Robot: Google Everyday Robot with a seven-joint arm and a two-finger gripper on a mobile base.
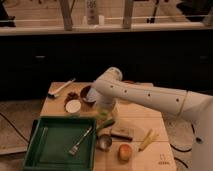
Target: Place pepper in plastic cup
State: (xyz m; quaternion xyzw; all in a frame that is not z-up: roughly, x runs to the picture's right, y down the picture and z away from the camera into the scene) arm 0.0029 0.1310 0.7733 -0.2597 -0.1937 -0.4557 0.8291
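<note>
Across the lower middle of the view, pale wooden table (150, 122), dark cabinet fronts behind. Over its right half, long white robot arm (150, 97), entering from the right edge, bent at a rounded elbow near the table's centre and turned downward. At lower left, large green rectangular plastic tray (62, 119), with a silver metal fork (80, 142) lying slantwise inside. Below the elbow, just off the tray's upper right corner, pale gripper (104, 115), pointed down and close over the tabletop; whether clamped or apart cannot be told. Right at its tip, partly covered by it, small elongated light-green pepper (104, 123), tilted, beside the tray's right rim. Just beneath the pepper, apart from it, small grey round cup (104, 143). Right of the cup, flat brown block (121, 133), orange round fruit (124, 151) and thin yellow sticks (147, 140). Toward the far left, dark round bowl (88, 95), white disc (73, 106) and long-handled brush (61, 88).
</note>
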